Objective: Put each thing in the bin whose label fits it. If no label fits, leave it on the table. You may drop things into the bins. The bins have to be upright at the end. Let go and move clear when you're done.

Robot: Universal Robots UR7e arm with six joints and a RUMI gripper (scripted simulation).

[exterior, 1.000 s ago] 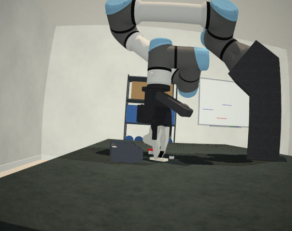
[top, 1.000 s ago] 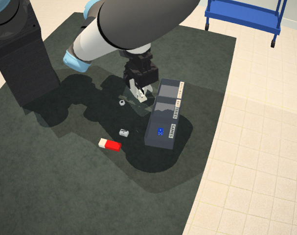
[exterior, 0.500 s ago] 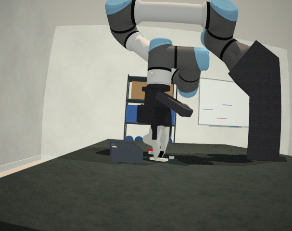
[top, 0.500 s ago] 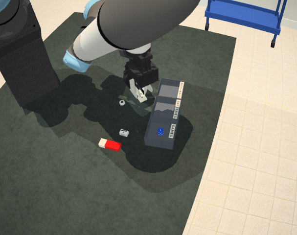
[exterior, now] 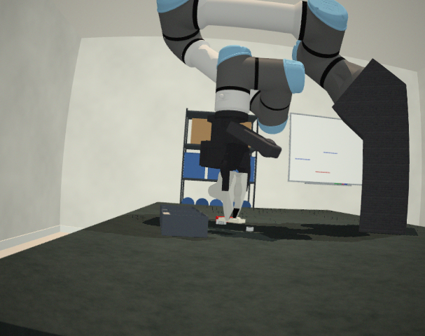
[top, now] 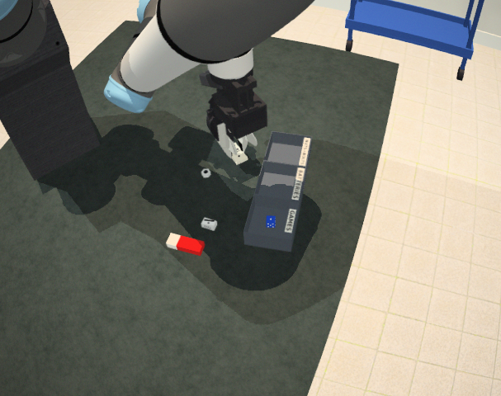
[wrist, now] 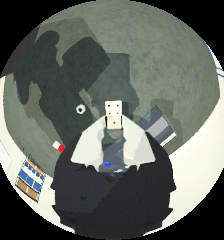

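My gripper (top: pixel 238 151) (exterior: pixel 231 217) (wrist: pixel 114 116) is shut on a cream domino (top: pixel 240 159) (exterior: pixel 239 220) (wrist: pixel 113 108) with black dots, held a little above the table, beside the bins. A silver nut (top: pixel 202 173) (exterior: pixel 249 229) (wrist: pixel 77 109) lies on the table. A small silver-grey block (top: pixel 207 224) (exterior: pixel 220 222), perhaps a sharpener, lies near a red and white eraser (top: pixel 191 245) (wrist: pixel 61 148). A blue die (top: pixel 271 221) (wrist: pixel 108 164) is in the GAMES bin (top: pixel 265 242). The BATTERIES bin (top: pixel 280 178) and the nuts-and-bolts bin (top: pixel 284 153) show no contents. The bins stand upright.
The three bins form one row beside the gripper, labels on the side away from the loose things. The robot's dark pedestal (top: pixel 45 128) (exterior: pixel 384 162) stands at the other side of the table. A blue cart (top: pixel 408 25) stands beyond the table.
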